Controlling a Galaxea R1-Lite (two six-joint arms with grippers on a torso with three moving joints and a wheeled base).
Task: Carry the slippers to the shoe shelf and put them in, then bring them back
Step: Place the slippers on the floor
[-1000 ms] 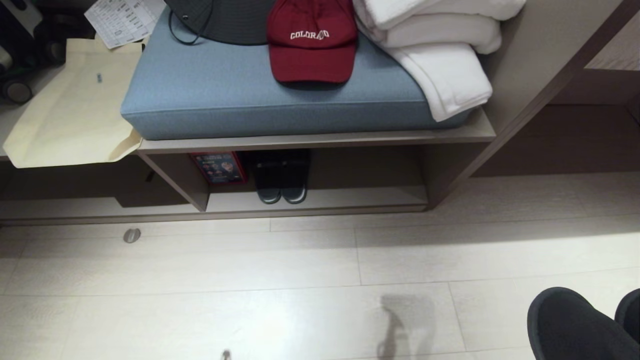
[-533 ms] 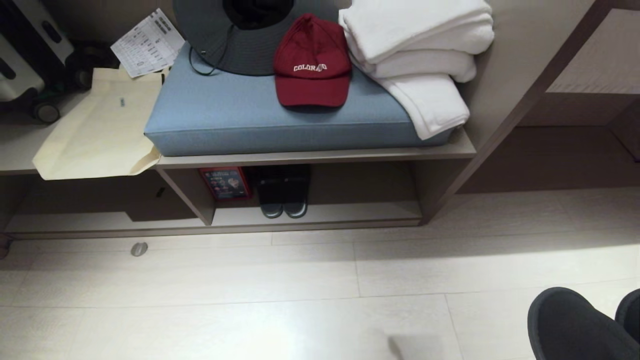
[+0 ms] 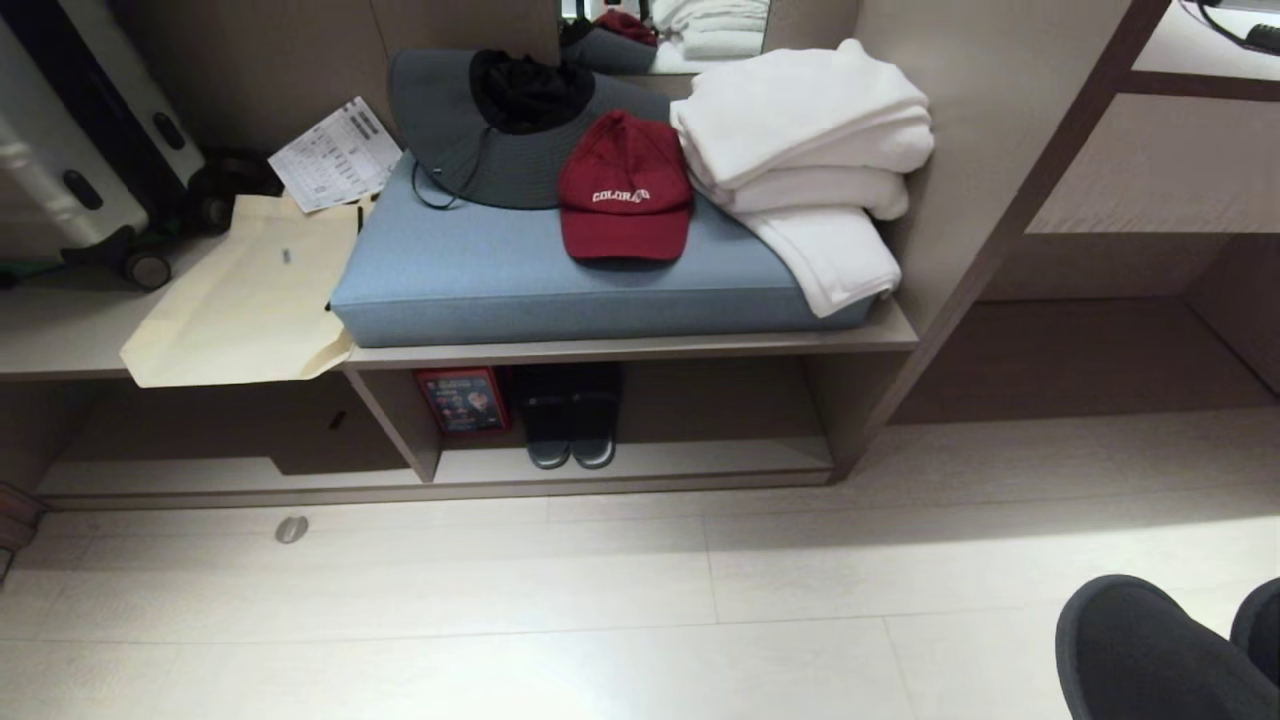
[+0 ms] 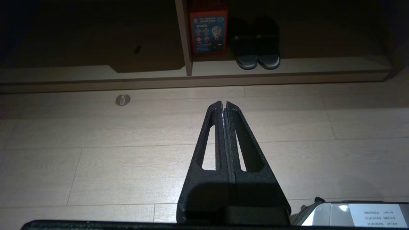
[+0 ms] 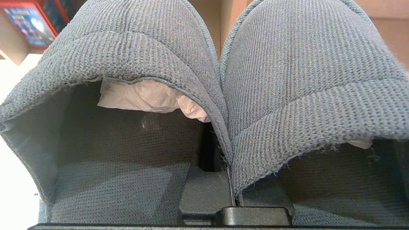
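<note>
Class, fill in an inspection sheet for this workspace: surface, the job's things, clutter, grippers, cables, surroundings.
Surface: pale plank floor.
Job's things: grey-blue slippers held side by side; shoe shelf already holds a dark pair beside a red box.
Clutter: red cap, grey hat, white towels, paper bag on the bench.
Grippers: right gripper shut on the slippers' inner edges; left gripper shut, empty.
Cables: a dark one on the desk beside the bench.
Surroundings: suitcase.

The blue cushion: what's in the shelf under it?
Under the blue cushion, the shoe shelf holds a dark pair of slides beside a red box. Its deep back is shadowed, unseen.
</note>
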